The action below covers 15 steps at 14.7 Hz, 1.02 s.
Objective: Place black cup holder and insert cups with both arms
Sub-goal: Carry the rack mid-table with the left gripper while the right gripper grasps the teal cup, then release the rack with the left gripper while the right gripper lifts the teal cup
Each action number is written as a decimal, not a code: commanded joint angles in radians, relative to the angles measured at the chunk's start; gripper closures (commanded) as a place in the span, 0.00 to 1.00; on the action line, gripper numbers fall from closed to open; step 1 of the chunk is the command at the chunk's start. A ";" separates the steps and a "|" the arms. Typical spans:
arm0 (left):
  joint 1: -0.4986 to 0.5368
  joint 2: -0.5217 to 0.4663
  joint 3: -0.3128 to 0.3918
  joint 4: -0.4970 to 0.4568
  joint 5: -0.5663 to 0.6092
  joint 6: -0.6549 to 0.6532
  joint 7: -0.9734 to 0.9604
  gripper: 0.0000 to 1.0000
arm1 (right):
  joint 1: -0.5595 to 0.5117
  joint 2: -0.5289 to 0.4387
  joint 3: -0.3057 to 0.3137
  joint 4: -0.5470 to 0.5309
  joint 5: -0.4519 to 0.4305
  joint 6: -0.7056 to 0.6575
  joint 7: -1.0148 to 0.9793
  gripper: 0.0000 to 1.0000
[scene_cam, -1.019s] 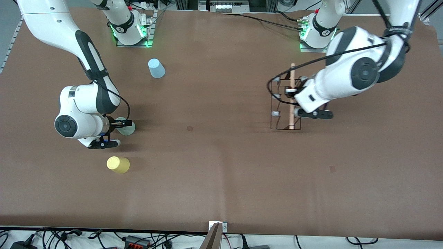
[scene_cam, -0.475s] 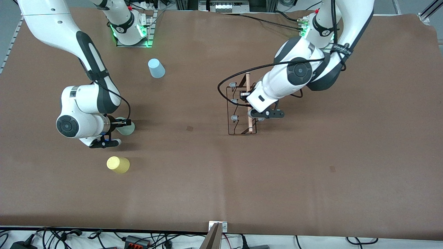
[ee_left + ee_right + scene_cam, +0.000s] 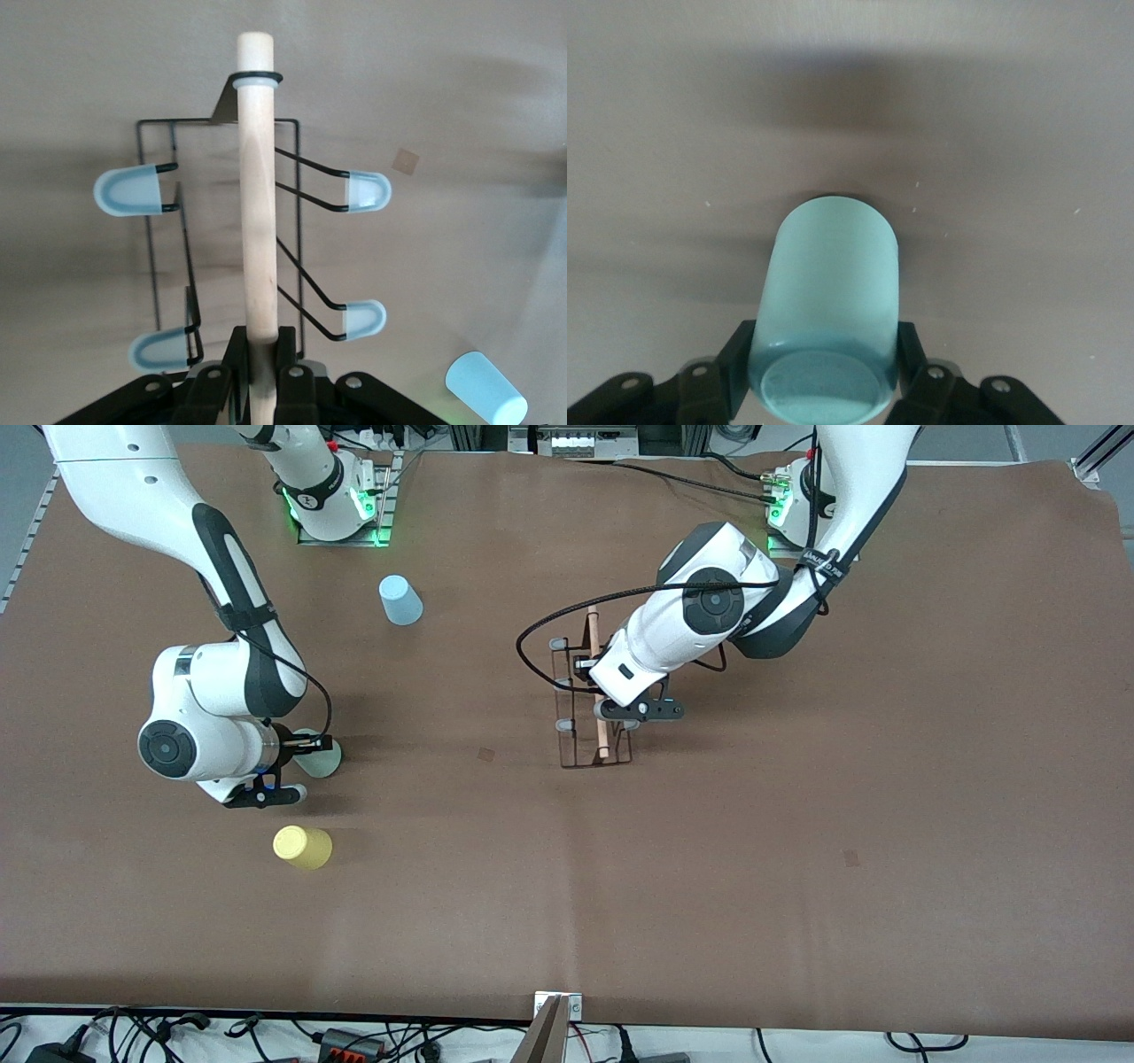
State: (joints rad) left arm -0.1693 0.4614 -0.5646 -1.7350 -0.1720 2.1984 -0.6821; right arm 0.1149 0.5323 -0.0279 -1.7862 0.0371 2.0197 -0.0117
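We see the left gripper (image 3: 592, 666) clamped on the wooden rod (image 3: 597, 691) that runs along the top of the black rack (image 3: 592, 701); in the left wrist view its fingers (image 3: 237, 365) press against the rod (image 3: 258, 195) from both sides near its middle. The rack sits around the middle of the brown table (image 3: 797, 850), toward the left arm's end from the cups; we cannot tell whether its base touches the table or is just above it. The grey-capped prongs (image 3: 368, 190) stick out on both sides of the rod. The right gripper (image 3: 297, 757) is closed on the pale green cup (image 3: 317, 755), low at the table toward the right arm's end. In the right wrist view the fingers (image 3: 735, 359) sit against opposite sides of the cup (image 3: 828, 292) close to its narrower closed end, and the wide end faces down onto the table. The yellow cup (image 3: 303, 848) stands upside down just nearer the front camera than the green one, apart from it. The light blue cup (image 3: 400, 600), also upside down, stands farther from the camera, near the right arm's base (image 3: 332, 500); it also shows at the edge of the left wrist view (image 3: 485, 398).
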 commanded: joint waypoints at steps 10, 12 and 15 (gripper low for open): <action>-0.056 0.040 0.008 0.040 0.097 0.037 -0.019 0.99 | 0.072 -0.023 0.002 0.402 0.014 -0.387 -0.004 0.83; -0.056 0.045 0.008 0.040 0.092 0.037 -0.031 0.99 | 0.080 -0.024 0.003 0.422 0.015 -0.397 -0.007 0.83; -0.056 0.051 0.008 0.040 0.098 0.038 -0.076 0.99 | 0.107 -0.037 0.003 0.422 0.015 -0.397 -0.005 0.83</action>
State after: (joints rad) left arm -0.2127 0.5031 -0.5616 -1.7275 -0.0934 2.2384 -0.7202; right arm 0.2075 0.5028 -0.0221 -1.3771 0.0402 1.6443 -0.0126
